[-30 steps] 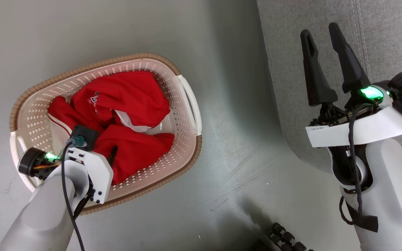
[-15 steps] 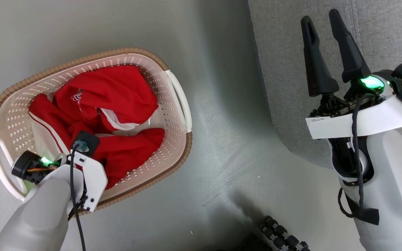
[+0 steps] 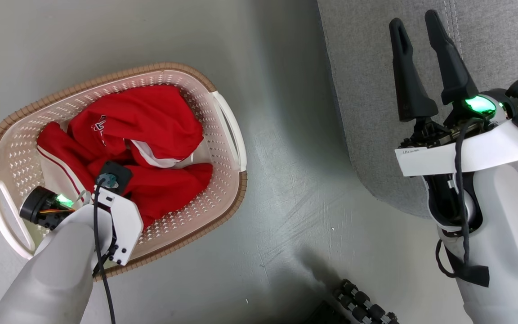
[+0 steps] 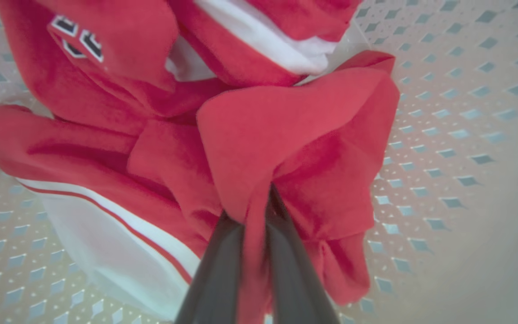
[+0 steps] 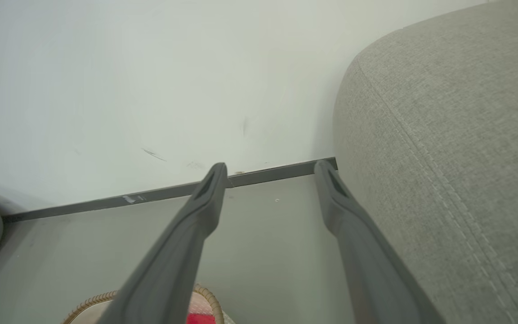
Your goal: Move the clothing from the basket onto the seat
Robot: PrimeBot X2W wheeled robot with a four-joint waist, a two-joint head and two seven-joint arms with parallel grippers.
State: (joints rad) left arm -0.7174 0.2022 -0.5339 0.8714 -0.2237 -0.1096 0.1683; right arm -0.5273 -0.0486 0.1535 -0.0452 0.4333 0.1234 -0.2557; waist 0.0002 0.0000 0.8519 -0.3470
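Pinching a raised fold of the clothing [image 3: 151,121] between its two dark fingers [image 4: 216,270], my left end effector [image 4: 259,202] is reaching down inside the basket [image 3: 182,216]. The basket is standing on the floor [image 3: 286,135] with both red garments lying crumpled in it, and none of the fabric is lying on the seat [image 3: 502,45] yet. I am judging the cloth to be light, soft and limp. It is bunching and draping around the grip rather than holding any shape, so it is likely to be trailing long once lifted, perhaps catching on the brown rim or dragging the second garment along. Nothing here is looking fragile. A thick gathered fold well inside a garment, like the one I am clamping, seems a safer hold than a thin hem, which could be slipping out. My right end effector [image 3: 414,20] is hovering near the seat's edge, its fingers spread apart and holding nothing. As for writing, a small white logo [image 4: 77,38] is showing on the upper garment, but its blocky characters are too blurred for me to read. The small print on the white label [image 3: 409,151] at my right wrist is too tiny to make out.
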